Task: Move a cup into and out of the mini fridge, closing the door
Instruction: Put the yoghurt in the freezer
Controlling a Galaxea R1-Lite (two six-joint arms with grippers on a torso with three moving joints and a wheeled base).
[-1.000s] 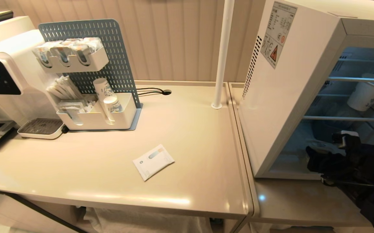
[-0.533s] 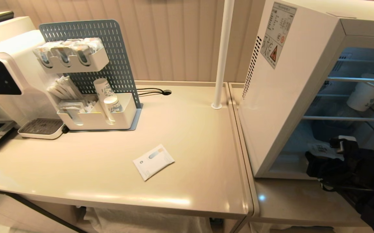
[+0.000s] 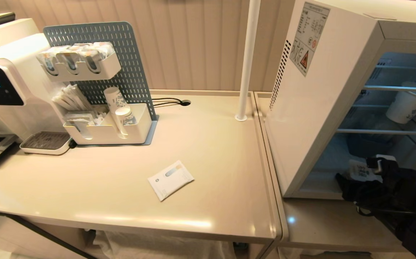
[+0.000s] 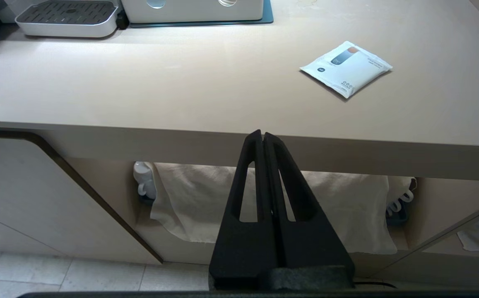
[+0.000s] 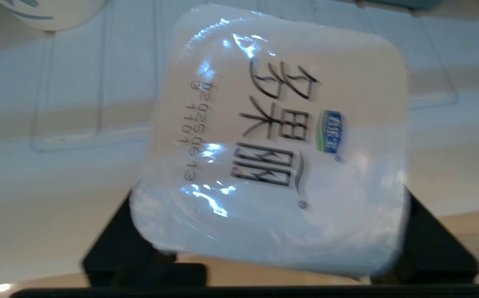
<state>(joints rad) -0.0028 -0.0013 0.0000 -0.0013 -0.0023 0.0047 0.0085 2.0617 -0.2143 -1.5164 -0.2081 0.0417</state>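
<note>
The black right gripper, jaws either side of the small white foil-lidded yogurt cup, grip uncertain, reaches into the open white mini fridge; left gripper clamped shut.

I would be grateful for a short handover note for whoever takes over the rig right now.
Left gripper: shut, empty, parked below the table edge.
Right gripper: at the fridge's bottom level, around the cup; whether it grips the cup cannot be told.
Cup: upright, lid sealed, just inside the fridge opening.
Door: out of view; the fridge stands open.
Done: fridge opened, cup at the bottom level.
Left: confirm whether the cup is gripped, finish the in-and-out move, then close the door.
</note>
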